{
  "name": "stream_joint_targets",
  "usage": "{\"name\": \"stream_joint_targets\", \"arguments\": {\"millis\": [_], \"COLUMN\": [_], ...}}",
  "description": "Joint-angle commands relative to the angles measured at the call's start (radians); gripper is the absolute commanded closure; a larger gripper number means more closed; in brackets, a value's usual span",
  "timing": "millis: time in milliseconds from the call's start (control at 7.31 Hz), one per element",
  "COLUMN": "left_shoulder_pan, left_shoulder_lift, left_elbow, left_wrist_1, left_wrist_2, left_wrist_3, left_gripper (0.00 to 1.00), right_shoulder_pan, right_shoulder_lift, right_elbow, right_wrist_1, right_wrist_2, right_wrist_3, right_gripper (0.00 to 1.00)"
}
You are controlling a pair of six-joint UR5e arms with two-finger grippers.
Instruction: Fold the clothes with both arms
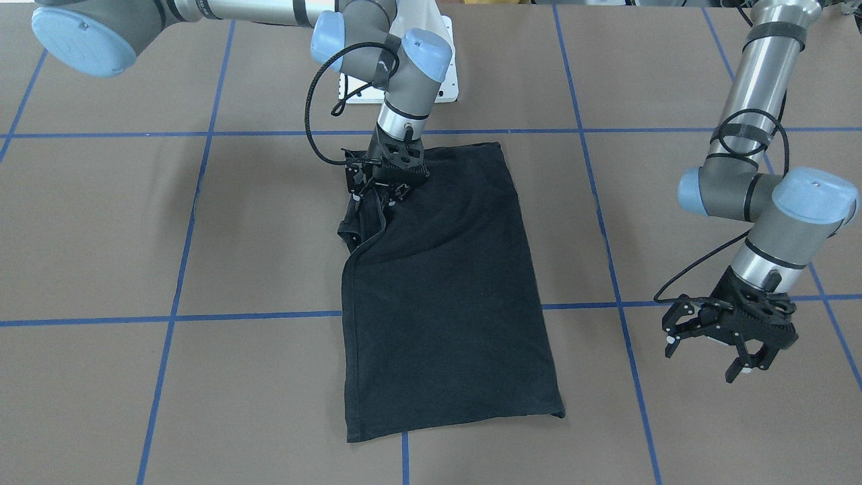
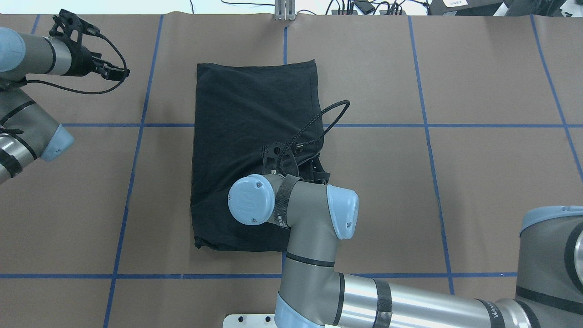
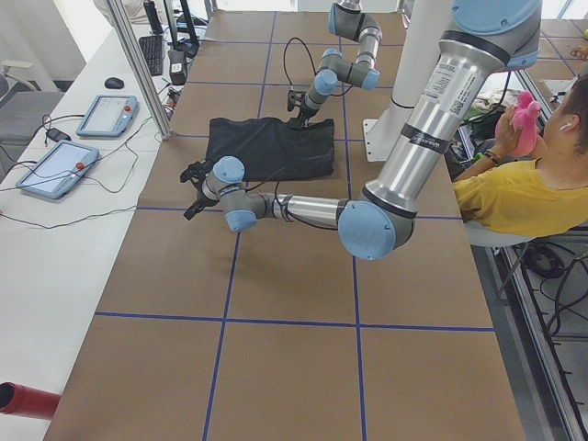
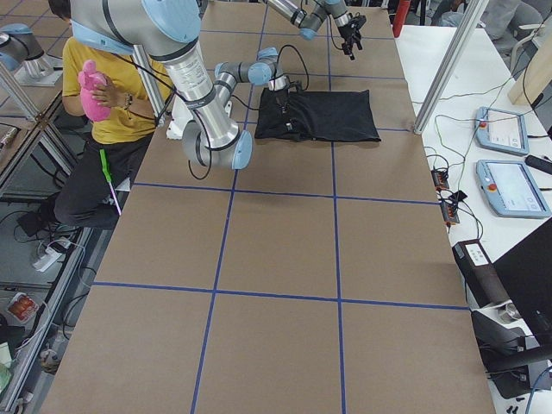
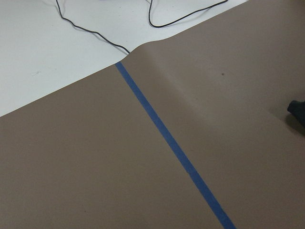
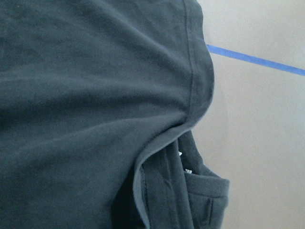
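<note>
The black short-sleeved T-shirt [image 1: 444, 283] lies flat on the brown paper-covered table with its grid of blue tape lines [image 1: 101, 236]. The shirt is folded lengthways into a long, plain black rectangle. It sits just in front of the white base block [image 1: 448, 87], with one short end close to the block and the other pointing straight away from it.

The silver-grey right arm with light-blue joint caps [image 1: 363, 34] reaches out over the block and bends down to the shirt's near end. The matching left arm [image 1: 768, 87] stands well off to the block's left, its wrist hanging over bare table far from the block.

The black two-finger right gripper [image 1: 374, 197] is down on the shirt corner nearest the block, on the block's right side. Its fingers are dark against the dark fabric; they stand about half open, but I cannot tell whether they pinch the cloth. The black left gripper [image 1: 707, 353] hovers above the table, well apart from the shirt, with its fingers spread wide and holding nothing.

Just beyond the right gripper, a tucked-under sleeve [image 1: 353, 229] bunches out from beneath a raised hem.
</note>
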Motion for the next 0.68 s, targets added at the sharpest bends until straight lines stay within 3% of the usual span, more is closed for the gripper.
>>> {"name": "stream_joint_targets", "arguments": {"millis": [0, 547], "left_shoulder_pan": [0.002, 0.002], "left_shoulder_lift": [0.000, -0.002], "left_elbow": [0.000, 0.000], "left_wrist_1": [0.000, 0.002], "left_wrist_2": [0.000, 0.000], "left_wrist_3": [0.000, 0.000], "left_gripper": [0.00, 0.00], "right_shoulder_pan": [0.002, 0.007], "right_shoulder_lift": [0.007, 0.014], "right_elbow": [0.002, 0.014], "right_wrist_1": [-0.002, -0.003], "right_wrist_2": [-0.001, 0.000], "right_wrist_3": [0.000, 0.000], "right_gripper": [1.00, 1.00]}}
